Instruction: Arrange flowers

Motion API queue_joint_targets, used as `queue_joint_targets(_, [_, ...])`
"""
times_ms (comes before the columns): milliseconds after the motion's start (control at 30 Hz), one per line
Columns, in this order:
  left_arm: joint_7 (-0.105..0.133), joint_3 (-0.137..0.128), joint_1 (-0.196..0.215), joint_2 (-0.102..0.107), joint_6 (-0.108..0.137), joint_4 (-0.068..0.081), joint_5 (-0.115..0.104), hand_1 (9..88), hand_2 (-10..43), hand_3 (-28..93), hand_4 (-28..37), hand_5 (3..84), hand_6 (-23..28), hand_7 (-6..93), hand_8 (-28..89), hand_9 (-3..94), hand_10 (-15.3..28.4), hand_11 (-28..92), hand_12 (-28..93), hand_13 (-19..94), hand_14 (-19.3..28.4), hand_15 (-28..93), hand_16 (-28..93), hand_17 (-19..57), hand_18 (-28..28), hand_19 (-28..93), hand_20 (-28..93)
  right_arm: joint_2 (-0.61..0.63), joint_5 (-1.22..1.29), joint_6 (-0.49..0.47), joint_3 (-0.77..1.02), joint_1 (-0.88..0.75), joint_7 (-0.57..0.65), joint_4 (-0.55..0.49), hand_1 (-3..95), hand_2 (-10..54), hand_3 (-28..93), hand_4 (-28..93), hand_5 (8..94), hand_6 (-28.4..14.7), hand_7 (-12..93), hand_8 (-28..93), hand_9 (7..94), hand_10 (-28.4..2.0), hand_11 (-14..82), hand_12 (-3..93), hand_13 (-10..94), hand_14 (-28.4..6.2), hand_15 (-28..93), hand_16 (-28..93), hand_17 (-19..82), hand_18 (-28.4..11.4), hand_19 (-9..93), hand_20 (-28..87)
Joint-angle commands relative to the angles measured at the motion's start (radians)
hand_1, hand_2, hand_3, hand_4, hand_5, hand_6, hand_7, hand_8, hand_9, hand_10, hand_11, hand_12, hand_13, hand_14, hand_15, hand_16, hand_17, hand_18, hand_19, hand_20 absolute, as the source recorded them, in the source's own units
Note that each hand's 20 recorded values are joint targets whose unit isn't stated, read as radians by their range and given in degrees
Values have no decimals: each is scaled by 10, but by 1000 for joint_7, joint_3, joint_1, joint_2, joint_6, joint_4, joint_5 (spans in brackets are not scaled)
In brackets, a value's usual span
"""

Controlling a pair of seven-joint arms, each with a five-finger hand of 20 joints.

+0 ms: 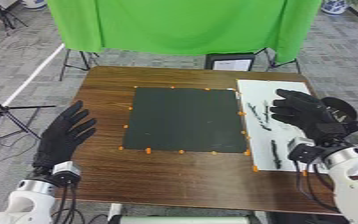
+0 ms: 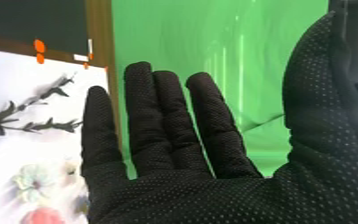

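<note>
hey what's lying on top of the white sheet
On the white sheet lie dark leafy sprigs, a pale flower and a pink one. The right hand hides part of the sheet, so anything behind it can't be seen.

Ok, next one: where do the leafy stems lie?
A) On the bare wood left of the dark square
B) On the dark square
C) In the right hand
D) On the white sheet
D: the leafy stems rest on the white sheet, to the right of the dark square, while the right hand is open with nothing in it.
</note>
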Motion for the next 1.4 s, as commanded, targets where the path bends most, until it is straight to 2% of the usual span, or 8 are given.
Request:
queue_joint_targets(33, [-8, -3, 10, 3, -8, -2, -1, 243, -62, 701, -283, 257, 36, 191, -107, 218, 114, 188, 173, 182, 161, 320, -2, -89, 215, 407, 99, 43, -113, 10, 24, -22, 43, -32, 235, -95, 872, -283, 351, -32, 323, -158, 384, -136, 286, 261, 324, -101, 420, 211, 60, -202, 503, 245])
queue_joint_targets(267, [-3, -15, 24, 3, 1, -11, -2, 243, -63, 701, -283, 256, 36, 192, -106, 218, 115, 188, 173, 182, 161, 320, -3, -90, 216, 408, 99, 178, -623, -112, 50, -63, 238, -118, 273, -95, 857, -282, 527, -17, 345, -169, 577, -136, 489, 304, 518, -117, 720, 229, 174, -199, 661, 315])
queue_joint_targets(533, [-5, -19, 33, -6, 5, -16, -1, 242, -63, 702, -283, 256, 36, 194, -108, 218, 114, 187, 175, 182, 161, 321, -2, -89, 216, 407, 99, 276, -1023, -305, -85, -42, 448, -167, 246, -95, 745, -283, 711, 13, 355, -155, 743, -113, 563, 359, 674, -111, 789, 304, 270, -192, 757, 321])
queue_joint_targets(733, [-5, -17, 29, -4, 5, -14, -1, 242, -63, 701, -283, 256, 36, 193, -108, 218, 114, 188, 174, 182, 161, 321, -2, -89, 215, 406, 99, 276, -1063, -418, -134, -24, 524, -135, 363, -95, 381, -283, 757, 9, 335, -140, 771, -115, 557, 386, 698, -118, 789, 336, 279, -201, 775, 304])
queue_joint_targets(1000, [-4, -20, 27, -4, 4, -12, -3, 243, -63, 701, -283, 256, 36, 192, -108, 218, 115, 189, 174, 182, 160, 322, -3, -90, 216, 407, 100, 272, -1072, -430, -173, -33, 543, -124, 308, -95, 458, -283, 761, 5, 329, -134, 769, -118, 559, 391, 697, -122, 789, 341, 276, -206, 780, 298])
queue_joint_targets(1133, [-8, -17, 26, -5, 3, -12, -4, 243, -62, 701, -283, 256, 36, 192, -107, 219, 115, 189, 175, 182, 161, 322, -4, -90, 216, 406, 100, 267, -1057, -451, -205, -15, 566, -112, 367, -95, 308, -275, 764, 6, 330, -133, 769, -118, 561, 391, 697, -123, 790, 341, 277, -207, 781, 297])
queue_joint_targets(1267, [-8, -16, 25, -6, 2, -11, -2, 243, -62, 701, -283, 256, 36, 192, -107, 218, 114, 189, 174, 182, 161, 322, -3, -90, 216, 406, 99, 266, -1060, -461, -224, -5, 570, -92, 354, -84, 21, -104, 765, 5, 328, -132, 770, -119, 561, 392, 699, -125, 792, 341, 276, -208, 783, 295])
queue_joint_targets(1400, [-10, -18, 25, -7, 1, -11, -2, 243, -62, 699, -283, 256, 36, 192, -107, 218, 115, 189, 174, 182, 161, 321, -3, -90, 216, 406, 99, 268, -1063, -471, -249, 8, 586, -71, 346, -77, -41, -76, 762, 1, 324, -130, 768, -120, 559, 399, 695, -127, 791, 346, 274, -209, 783, 294])
